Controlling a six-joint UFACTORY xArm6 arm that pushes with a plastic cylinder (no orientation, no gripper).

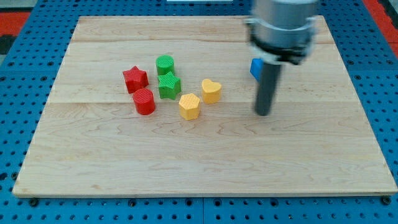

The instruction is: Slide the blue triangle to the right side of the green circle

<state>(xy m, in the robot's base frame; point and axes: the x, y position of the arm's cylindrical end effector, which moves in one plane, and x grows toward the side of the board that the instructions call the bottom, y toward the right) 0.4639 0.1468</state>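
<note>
My tip (263,113) sat on the board right of centre, with no pincer on it to open or close, just the bare rod. The blue triangle (255,68) peeked out behind the rod toward the board's top edge, mostly hidden. The green circle (165,64) stood well off to the left, above the green star (168,85). A leftward push looked risky: a yellow heart (211,91) and yellow hexagon (189,106) lay close to the path, and a glancing contact might have spun the triangle away.
</note>
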